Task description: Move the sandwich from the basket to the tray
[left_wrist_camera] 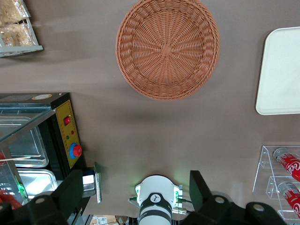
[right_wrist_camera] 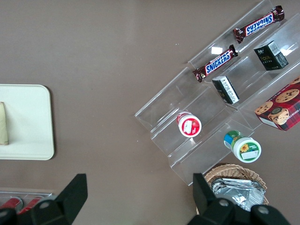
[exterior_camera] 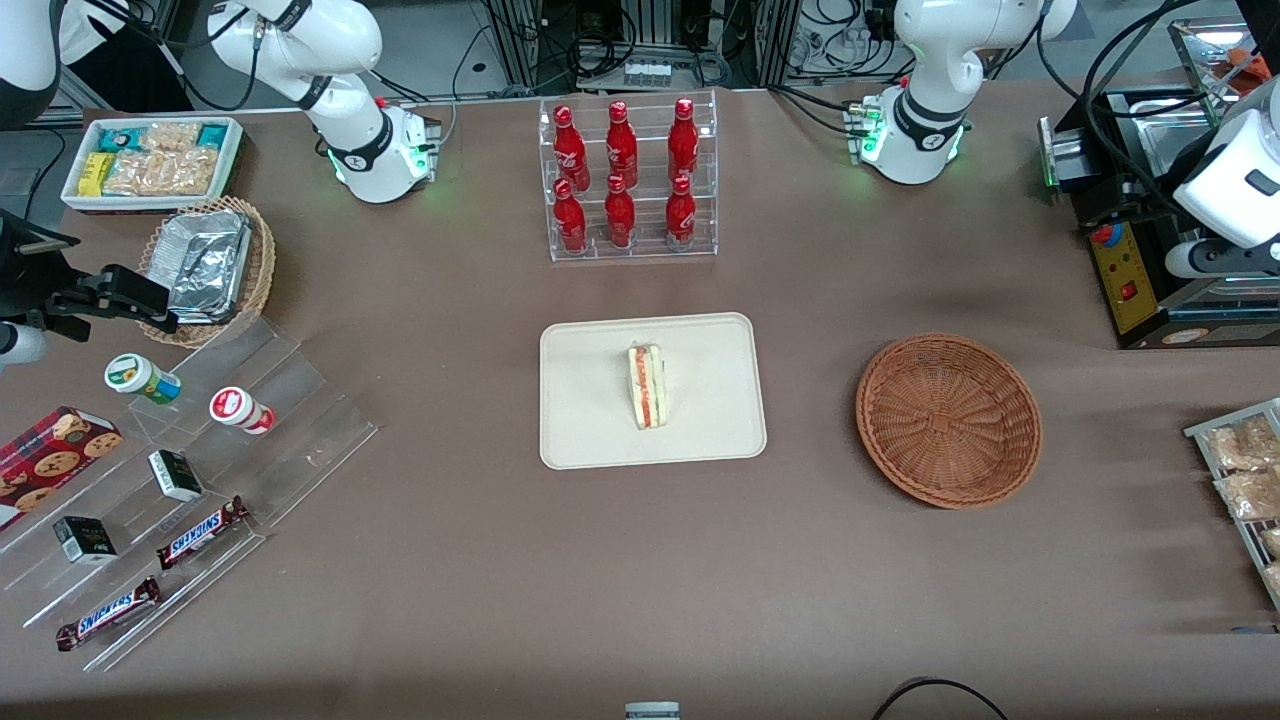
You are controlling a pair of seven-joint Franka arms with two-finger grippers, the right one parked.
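The sandwich (exterior_camera: 648, 385) stands on its edge in the middle of the cream tray (exterior_camera: 590, 425), its red and green filling facing up. The reddish-brown wicker basket (exterior_camera: 948, 420) sits beside the tray toward the working arm's end of the table, with nothing in it. My gripper (left_wrist_camera: 136, 183) is open and holds nothing. It hangs high over the table near the black machine, well apart from the basket (left_wrist_camera: 168, 47) and the tray (left_wrist_camera: 281, 70). The parked arm's wrist view catches one end of the sandwich (right_wrist_camera: 3, 123).
A clear rack of red bottles (exterior_camera: 628, 180) stands farther from the front camera than the tray. A black machine (exterior_camera: 1130, 270) and a wire rack of snack bags (exterior_camera: 1240, 470) sit at the working arm's end. Clear steps with snacks (exterior_camera: 180, 480) lie toward the parked arm's end.
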